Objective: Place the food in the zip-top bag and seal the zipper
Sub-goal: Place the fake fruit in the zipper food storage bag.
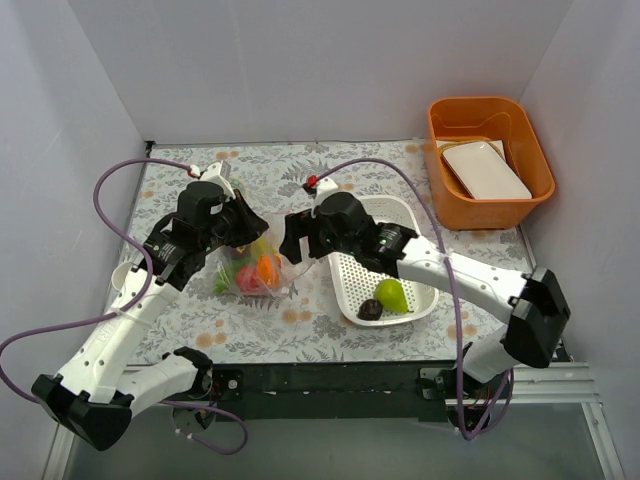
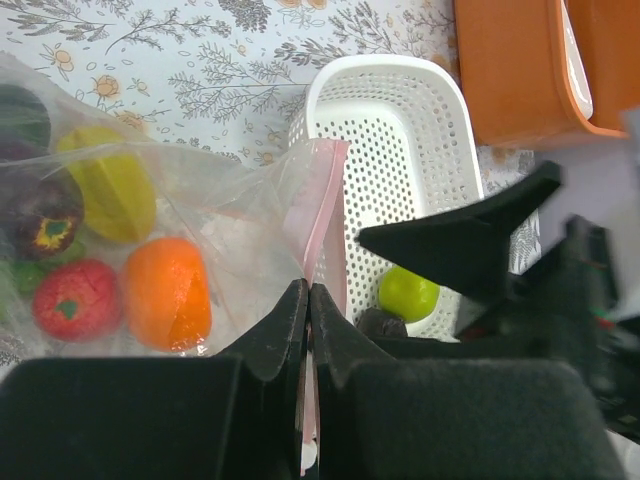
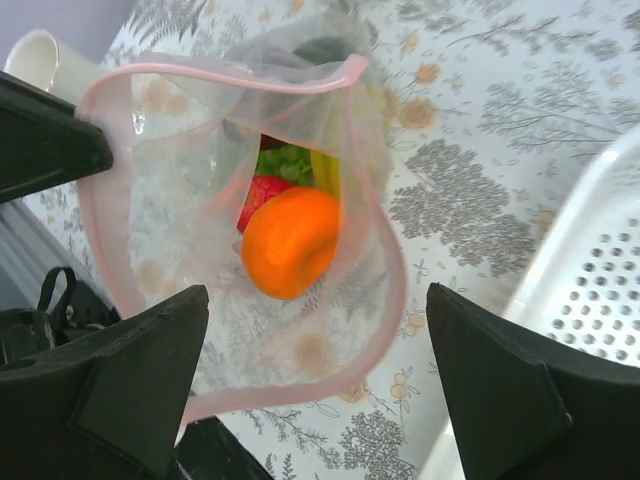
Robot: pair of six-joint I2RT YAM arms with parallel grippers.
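Note:
The clear zip-top bag [image 1: 250, 285] lies left of centre, mouth open toward the right. Inside it are an orange [image 3: 290, 240], a red apple [image 2: 70, 300], green grapes [image 3: 285, 160], a yellow piece [image 2: 105, 185] and a dark purple fruit [image 2: 45, 215]. My left gripper [image 2: 308, 300] is shut on the pink zipper [image 2: 325, 200] at the bag's mouth. My right gripper [image 3: 320, 380] is open and empty, just above the open mouth and its pink strip [image 3: 230, 75]. A green pear [image 1: 392, 295] and a dark plum [image 1: 370, 310] lie in the white perforated basket [image 1: 400, 215].
The white basket sits right of the bag, close to my right gripper. An orange bin [image 1: 530, 150] holding a white flat dish [image 1: 485, 170] stands at the back right. White walls enclose the floral table [image 1: 300, 330].

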